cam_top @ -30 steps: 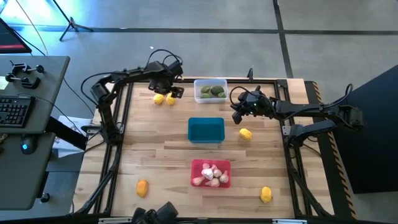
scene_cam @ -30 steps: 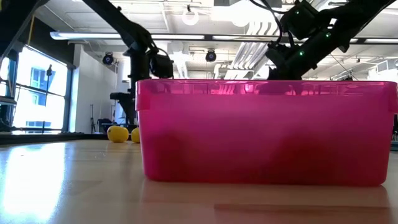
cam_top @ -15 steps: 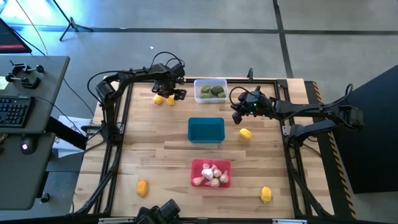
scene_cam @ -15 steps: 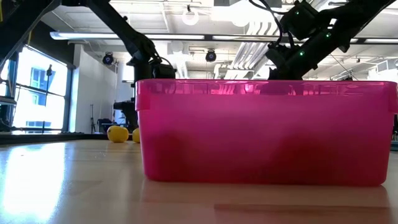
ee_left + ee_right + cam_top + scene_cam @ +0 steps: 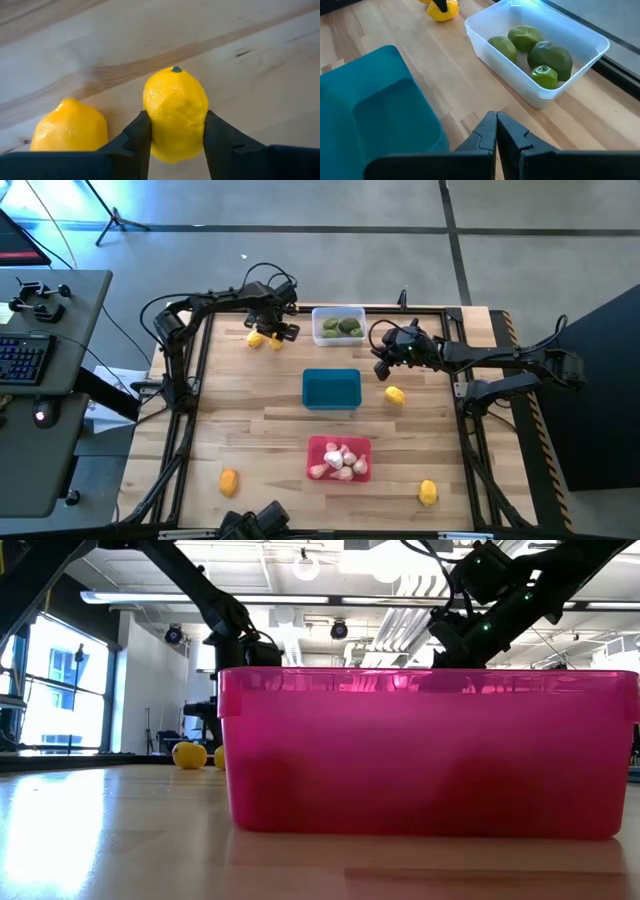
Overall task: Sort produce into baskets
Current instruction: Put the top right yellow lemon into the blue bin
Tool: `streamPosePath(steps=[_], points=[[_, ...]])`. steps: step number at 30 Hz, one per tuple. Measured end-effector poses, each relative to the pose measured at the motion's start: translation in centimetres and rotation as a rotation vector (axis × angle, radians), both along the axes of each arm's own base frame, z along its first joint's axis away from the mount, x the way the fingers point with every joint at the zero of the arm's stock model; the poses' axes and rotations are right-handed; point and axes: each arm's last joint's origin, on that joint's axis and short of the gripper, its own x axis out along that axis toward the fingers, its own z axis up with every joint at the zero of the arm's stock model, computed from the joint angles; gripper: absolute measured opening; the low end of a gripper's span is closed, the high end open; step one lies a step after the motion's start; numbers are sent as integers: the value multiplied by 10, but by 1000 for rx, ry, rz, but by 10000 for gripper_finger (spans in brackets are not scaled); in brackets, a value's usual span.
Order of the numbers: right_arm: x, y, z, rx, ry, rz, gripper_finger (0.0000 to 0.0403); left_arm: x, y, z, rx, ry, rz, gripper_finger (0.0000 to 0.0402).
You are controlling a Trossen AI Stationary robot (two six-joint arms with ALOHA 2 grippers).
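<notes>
Two yellow lemons lie on the table at the far left, beside the clear tub that holds green limes. My left gripper is down over the right one of the two lemons, with a finger on each side of it. The other lemon lies close beside it. My right gripper is shut and empty, above the table just right of the clear tub and the teal tub. The red tub holds whitish garlic bulbs. My left gripper pinches the lemon between its two fingers, on its two long sides. The fingers come from above, straight down. The lemon's stem end points away from the gripper. In the low view the lemon sits at table level.
Three more lemons lie loose: one right of the teal tub, one at the near left, one at the near right. The red tub fills the low view. A black frame rail runs along the table's edges.
My left gripper has come down and a little toward the table's near and right edges, onto the pair of lemons. It is still moving and closing on the lemon.
</notes>
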Motion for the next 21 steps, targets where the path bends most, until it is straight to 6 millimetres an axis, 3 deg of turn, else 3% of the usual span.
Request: streamPosePath(steps=[5, 10, 17, 21], points=[[1, 0, 1, -33, 8, 44, 0, 0, -7, 21, 24, -62, -34, 111], [4, 1, 4, -39, -29, 126, 0, 7, -36, 58, 28, -207, -158, 111], [5, 1, 6, -44, -58, 178, 0, 26, -111, 115, 112, -413, -362, 109], [4, -2, 6, -35, -63, 192, 0, 45, -159, 128, 102, -540, -394, 109]])
